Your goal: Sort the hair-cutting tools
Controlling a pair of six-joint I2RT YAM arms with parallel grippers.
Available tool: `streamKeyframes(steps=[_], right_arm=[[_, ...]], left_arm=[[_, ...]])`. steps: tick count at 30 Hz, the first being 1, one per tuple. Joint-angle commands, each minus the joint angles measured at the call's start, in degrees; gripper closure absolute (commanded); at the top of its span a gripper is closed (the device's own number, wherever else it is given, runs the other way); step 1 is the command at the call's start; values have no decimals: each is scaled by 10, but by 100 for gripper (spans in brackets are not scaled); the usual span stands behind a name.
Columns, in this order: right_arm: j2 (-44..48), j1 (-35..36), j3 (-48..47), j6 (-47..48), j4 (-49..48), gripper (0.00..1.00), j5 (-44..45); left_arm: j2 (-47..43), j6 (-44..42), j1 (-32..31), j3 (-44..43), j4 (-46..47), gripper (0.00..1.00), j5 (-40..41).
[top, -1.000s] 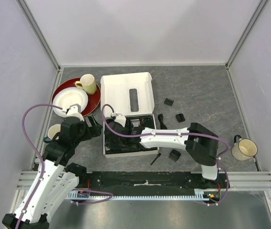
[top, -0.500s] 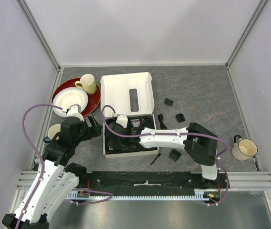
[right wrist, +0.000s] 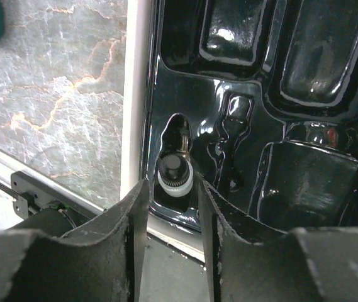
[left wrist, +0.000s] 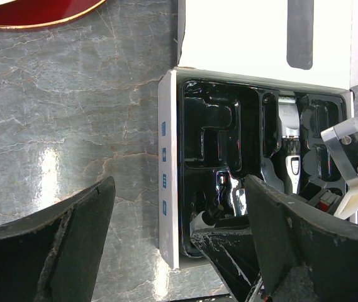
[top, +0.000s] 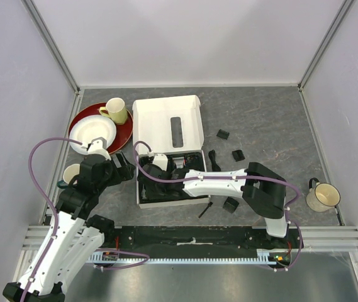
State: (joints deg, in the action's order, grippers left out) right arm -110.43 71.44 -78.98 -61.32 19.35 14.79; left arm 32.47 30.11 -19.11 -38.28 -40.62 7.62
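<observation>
Right wrist view: right hand (right wrist: 172, 184) narrowly parted around a white-capped vial (right wrist: 175, 170) in the tray (right wrist: 304, 69).

The black-and-silver clipper (left wrist: 287, 135) lies lengthwise in a slot of the black tray (left wrist: 219, 135). The coiled black cord (top: 214, 157) lies on the table (top: 267, 119) at its 3 o'clock. Blocky black comb attachments sit at 2 (top: 223, 134), 3 (top: 238, 155) and 4 o'clock (top: 231, 204), and the thin black brush (top: 205, 209) at 5.

No readable text, blue marks (left wrist: 164, 182) on white box (left wrist: 241, 38) illegible

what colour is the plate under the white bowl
Dark red plate with a thin gold rim, clearest in the top external view.
</observation>
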Motion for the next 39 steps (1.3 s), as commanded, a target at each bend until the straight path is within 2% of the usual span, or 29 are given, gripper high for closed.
streamKeyframes(steps=[1,3,7,18,31,39], right_arm=[[3,2,-27,3,28,54,9],[10,3,-28,7,29,52,13],[25,3,-28,15,32,52,34],[23,3,-18,51,-1,67,61],[-7,3,-28,73,1,85,15],[-29,2,-28,59,19,86,9]], left_arm=[[-6,14,-1,-13,9,10,15],[-7,13,-1,-13,9,10,16],[-9,13,-1,-13,8,10,18],[-9,14,-1,-13,8,10,19],[-10,14,-1,-12,8,10,20],[-11,14,-1,-12,8,10,21]])
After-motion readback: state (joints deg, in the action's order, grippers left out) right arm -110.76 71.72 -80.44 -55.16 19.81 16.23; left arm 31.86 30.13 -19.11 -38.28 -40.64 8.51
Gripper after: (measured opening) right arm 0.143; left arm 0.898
